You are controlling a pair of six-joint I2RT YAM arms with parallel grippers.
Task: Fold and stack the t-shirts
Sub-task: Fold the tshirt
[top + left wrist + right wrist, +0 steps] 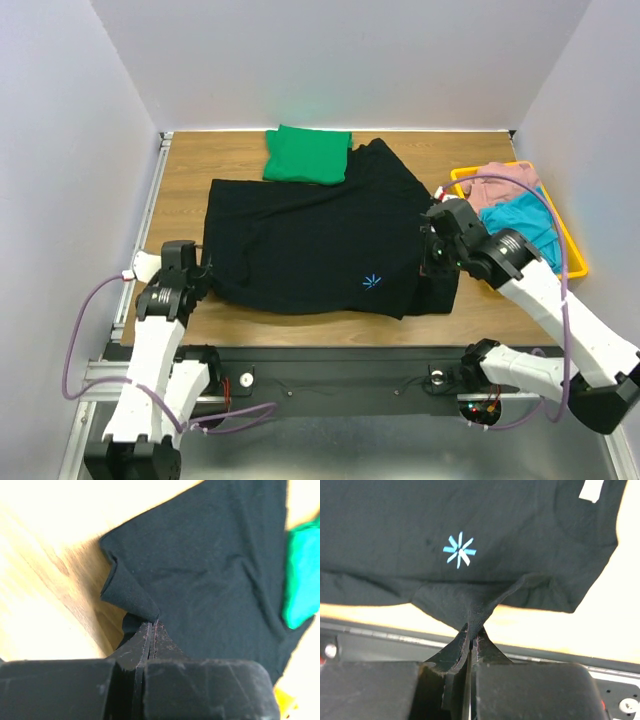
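Toward bench near edge: left gripper (pixel 152 626), right gripper (pixel 471 630) each pinching black t-shirt (pixel 300 235) fabric; folded green t-shirt (pixel 308 153) at far edge.

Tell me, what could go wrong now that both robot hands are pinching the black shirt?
1. The left gripper and the right gripper each hold only a small pinch of the black t-shirt at their fingertips, so the cloth might slip out when it is lifted.
2. The folded green t-shirt sits right at the black one's far edge, maybe overlapping it. Pulling could drag it along and spoil its fold.
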